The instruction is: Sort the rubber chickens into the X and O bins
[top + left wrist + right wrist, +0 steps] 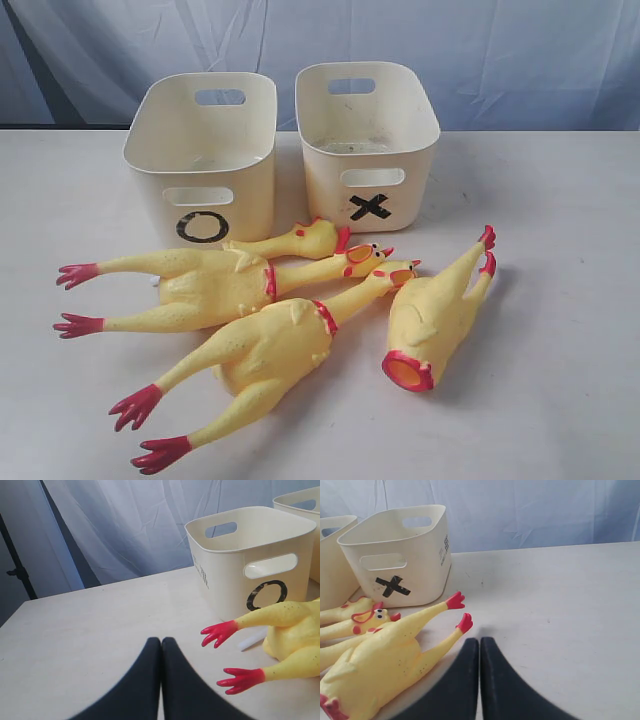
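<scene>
Start from the X bin (pixel 368 140), upright on the table (pixel 570 330) with the O bin (pixel 200 150) just beside it. Inside either, no toy to be seen. In front of the X bin, find all four rubber chickens:

- the head-and-neck piece (pixel 300 242), closest to its front wall
- then the nearer whole chicken (pixel 205 285)
- then the farther whole chicken (pixel 270 350)
- the headless body (pixel 432 320), red feet pointing back toward the X bin and open neck away from it

Note the left claw (pixel 161 642): pressed together on nothing, high over bare table, well away from the X bin, out past the O bin and near a whole chicken's red feet. Likewise the right claw (pixel 480 642): together and empty, close to the headless body's feet, on the side of the X bin away from the O bin.

Expect trouble from the crowding. With both whole heads seemingly against each other and close beside the headless body, and the neck piece tucked along the nearer whole chicken, lifting one is likely to drag or roll a neighbour.

Beware pinching a thin, soft leg: probably squashy and slippery, so liable to squirm out mid-carry.

Beware dropping a long toy across the X bin's rim: likely to hang there, or tip what looks a light tub.

Open up before descending; otherwise merely shoving the toy along the table.

Cannot tell which kind goes with which mark, so a wrong-bin drop is quite possible.
</scene>
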